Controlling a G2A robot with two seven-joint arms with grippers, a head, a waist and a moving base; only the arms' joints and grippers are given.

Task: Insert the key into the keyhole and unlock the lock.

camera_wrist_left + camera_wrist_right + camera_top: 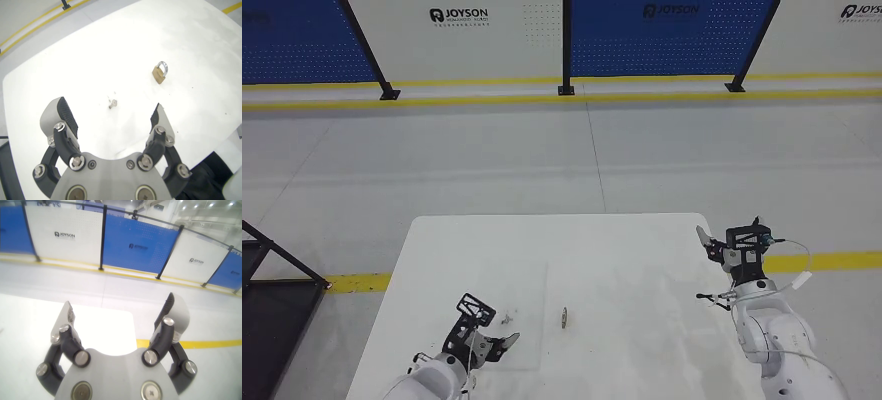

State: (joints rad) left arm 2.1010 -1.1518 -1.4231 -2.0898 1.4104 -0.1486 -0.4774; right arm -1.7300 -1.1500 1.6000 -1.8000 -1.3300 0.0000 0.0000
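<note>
**Both grippers open and empty; key and lock lie loose on the surface**

Nearest the robot, the left gripper (110,110) hangs over the near left part of the white surface (622,260). Its jaws are spread wide and nothing is between them. The ribbed black pads (67,113) face each other across the gap.

Just beyond the open fingers, the small silver key (113,103) lies flat on the surface. It touches neither finger, and a few dark specks sit close by it.

Farther out and off towards the robot's right, the brass lock (160,73) rests on the surface, well apart from the key. Its silver shackle (164,66) points away from the left gripper. I cannot tell from these views whether the shackle is latched. In the top view the lock sits near the middle of the surface's near half.

The right gripper (119,302) is over the far right corner of the surface, well away from both key and lock. Its jaws are also wide apart and hold nothing. It faces outwards towards the floor.

A black frame (262,270) stands on the floor beside the surface, on the robot's left. A yellow line (832,261) crosses the grey floor level with the surface. Farther back, a second yellow line (482,98) runs along the foot of a fence of blue and white panels (662,35) on black posts.
</note>
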